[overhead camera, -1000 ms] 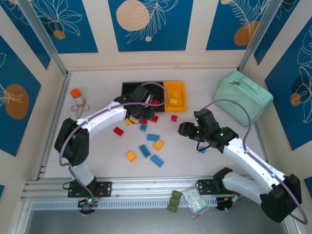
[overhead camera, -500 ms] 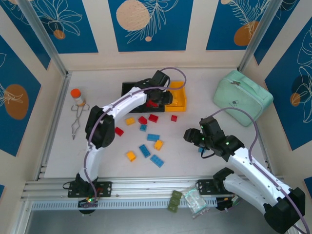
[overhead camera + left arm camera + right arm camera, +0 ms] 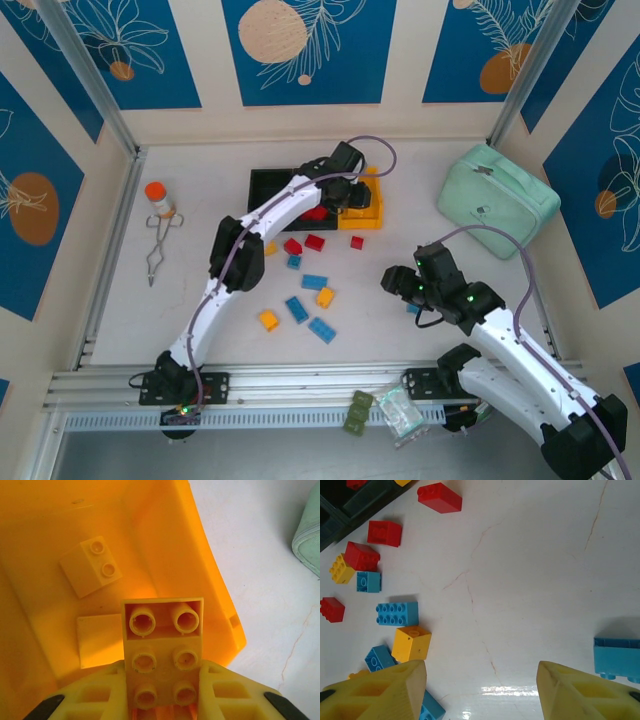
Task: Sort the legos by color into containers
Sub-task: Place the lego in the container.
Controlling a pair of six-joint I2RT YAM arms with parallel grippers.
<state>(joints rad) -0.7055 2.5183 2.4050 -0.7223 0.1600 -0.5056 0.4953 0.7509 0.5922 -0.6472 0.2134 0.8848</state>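
My left gripper (image 3: 350, 190) (image 3: 163, 676) hangs over the yellow-orange bin (image 3: 373, 212) (image 3: 200, 565), shut on an oblong yellow lego (image 3: 163, 645) held studs up. Two more yellow legos (image 3: 91, 565) (image 3: 99, 640) lie in that bin. The two black bins (image 3: 268, 184) adjoin it on the left, and the middle one holds a red lego (image 3: 315, 212). Loose legos lie mid-table: red (image 3: 314, 242) (image 3: 439, 497), blue (image 3: 314, 282) (image 3: 397, 613), yellow (image 3: 325, 297) (image 3: 411, 643). My right gripper (image 3: 400, 283) (image 3: 482, 680) is open above bare table, with a blue lego (image 3: 412, 308) (image 3: 616, 657) just to its right.
A mint-green zip case (image 3: 497, 200) lies at the back right. An orange-capped bottle (image 3: 157, 198) and metal tongs (image 3: 158, 250) sit at the left. A small plastic bag (image 3: 397, 408) rests on the front rail.
My left gripper has swung right, from the table in front of the black bins to over the yellow-orange bin. My right gripper has drifted a little right and toward the front.
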